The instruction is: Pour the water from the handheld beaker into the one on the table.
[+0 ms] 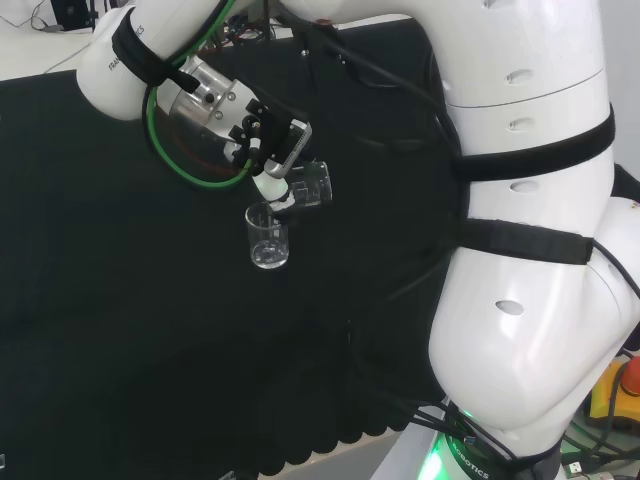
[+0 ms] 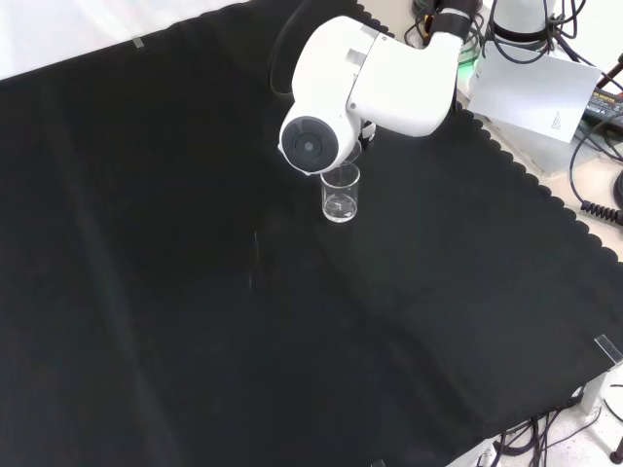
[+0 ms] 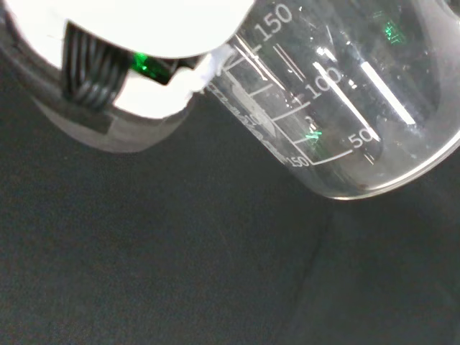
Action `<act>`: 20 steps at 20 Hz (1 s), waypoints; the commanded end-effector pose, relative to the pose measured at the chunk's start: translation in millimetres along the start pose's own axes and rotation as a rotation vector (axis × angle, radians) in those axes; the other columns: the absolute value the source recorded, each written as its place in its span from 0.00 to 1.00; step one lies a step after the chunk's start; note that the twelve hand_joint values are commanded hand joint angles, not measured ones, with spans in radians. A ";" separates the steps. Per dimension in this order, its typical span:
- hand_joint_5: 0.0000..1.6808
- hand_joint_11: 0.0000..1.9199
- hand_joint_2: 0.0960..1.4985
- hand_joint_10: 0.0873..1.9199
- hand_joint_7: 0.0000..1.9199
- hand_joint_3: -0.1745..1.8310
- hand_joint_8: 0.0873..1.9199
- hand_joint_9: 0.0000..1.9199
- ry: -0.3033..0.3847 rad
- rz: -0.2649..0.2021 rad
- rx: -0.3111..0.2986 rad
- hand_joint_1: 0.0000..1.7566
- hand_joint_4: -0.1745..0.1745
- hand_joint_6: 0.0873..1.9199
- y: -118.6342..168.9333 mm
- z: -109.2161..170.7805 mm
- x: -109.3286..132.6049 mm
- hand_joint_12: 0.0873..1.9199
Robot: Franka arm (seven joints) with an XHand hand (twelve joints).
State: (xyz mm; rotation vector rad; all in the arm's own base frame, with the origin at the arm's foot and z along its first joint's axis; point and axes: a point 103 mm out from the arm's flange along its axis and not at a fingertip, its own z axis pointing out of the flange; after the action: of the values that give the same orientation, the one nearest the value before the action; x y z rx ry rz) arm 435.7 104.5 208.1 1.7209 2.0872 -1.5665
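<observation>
The hand (image 1: 262,140) sits in the upper left of the head view, its fingers curled round a clear handheld beaker (image 1: 310,186) that is tipped well over, mouth down toward the left. In the wrist view that same beaker (image 3: 345,108) looms large and slanted, printed graduations on its wall, and I cannot tell whether any water is left in it. Just below its lip in the head view stands the second beaker (image 1: 268,238), upright on the black cloth (image 1: 120,330), the two rims close enough that I cannot say whether they touch. From the front view the standing beaker (image 2: 340,193) is a little above the middle of the frame, and a big white arm link (image 2: 375,78) with a round grey cap covers the hand and the tilted beaker. There seems to be a little liquid at the bottom of the standing beaker, but the glass is hard to read. Around it the cloth lies open on every side, its scalloped edge running down the right of the front view, well apart from the glassware.
</observation>
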 end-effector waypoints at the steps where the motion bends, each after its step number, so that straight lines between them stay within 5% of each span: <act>1: 0.86 0.77 0.42 0.00 0.79 0.34 0.06 0.93 0.001 0.000 -0.003 0.75 0.00 0.09 -1.1 -0.2 0.1 0.23; 13: 0.86 0.78 0.42 0.00 0.79 0.34 0.06 0.93 0.092 -0.061 -0.103 0.75 0.00 0.09 -10.0 6.1 -7.7 0.22; 20: 0.86 0.78 0.42 0.00 0.78 0.34 0.07 0.93 0.260 -0.133 -0.226 0.75 0.00 0.09 -15.1 11.4 -17.1 0.22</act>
State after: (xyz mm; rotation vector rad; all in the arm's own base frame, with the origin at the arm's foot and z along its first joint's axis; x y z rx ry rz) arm 428.1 93.3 219.1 1.7741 2.2897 -1.3299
